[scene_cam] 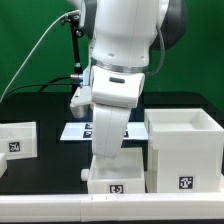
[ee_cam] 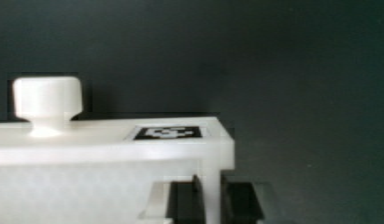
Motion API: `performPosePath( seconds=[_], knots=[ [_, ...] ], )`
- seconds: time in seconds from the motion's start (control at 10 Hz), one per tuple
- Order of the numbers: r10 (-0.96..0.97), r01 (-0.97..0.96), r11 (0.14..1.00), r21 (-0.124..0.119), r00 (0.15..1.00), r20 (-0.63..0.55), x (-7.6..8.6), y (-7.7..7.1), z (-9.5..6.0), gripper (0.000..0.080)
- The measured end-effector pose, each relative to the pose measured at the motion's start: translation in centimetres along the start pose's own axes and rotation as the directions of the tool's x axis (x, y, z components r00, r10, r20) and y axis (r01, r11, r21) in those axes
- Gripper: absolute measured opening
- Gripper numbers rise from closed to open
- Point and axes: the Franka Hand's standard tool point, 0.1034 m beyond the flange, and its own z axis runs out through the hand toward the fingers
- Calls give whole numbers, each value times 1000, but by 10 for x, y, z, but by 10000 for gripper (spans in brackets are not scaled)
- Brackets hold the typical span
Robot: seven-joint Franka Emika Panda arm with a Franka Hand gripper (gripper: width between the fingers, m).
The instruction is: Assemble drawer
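The drawer (scene_cam: 117,186) is a small low white tray with a black-and-white tag on its front. It sits at the table's front edge, just to the exterior view's left of the tall white cube casing (scene_cam: 183,150). My gripper (scene_cam: 113,172) reaches straight down onto it. In the wrist view the drawer (ee_cam: 100,165) shows a tag on its flat face and a round white knob (ee_cam: 47,105). My gripper (ee_cam: 210,198) is shut on the drawer's thin white wall, with one black finger (ee_cam: 178,202) on each side.
A second small white tagged tray (scene_cam: 17,140) stands at the exterior view's left. The marker board (scene_cam: 72,130) lies behind the arm. A black post with cables (scene_cam: 75,50) stands at the back. The table's white front rim (scene_cam: 40,210) runs along the bottom.
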Motion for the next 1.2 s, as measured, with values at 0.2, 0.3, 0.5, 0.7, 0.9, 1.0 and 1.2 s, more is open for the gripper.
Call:
performPosePath(
  seconds=[0.2, 0.3, 0.5, 0.7, 0.9, 1.0, 1.2],
  knots=[
    [0, 0, 1000, 0, 1000, 0, 0, 0, 0, 38],
    [0, 0, 1000, 0, 1000, 0, 0, 0, 0, 38],
    [0, 0, 1000, 0, 1000, 0, 0, 0, 0, 38],
    [0, 0, 1000, 0, 1000, 0, 0, 0, 0, 38],
    [-1, 1, 1000, 0, 1000, 0, 0, 0, 0, 38],
    [-23, 23, 1000, -18, 1000, -7, -2, 4, -2, 38],
    [-29, 29, 999, -39, 999, -16, 3, 8, -4, 38]
  ],
)
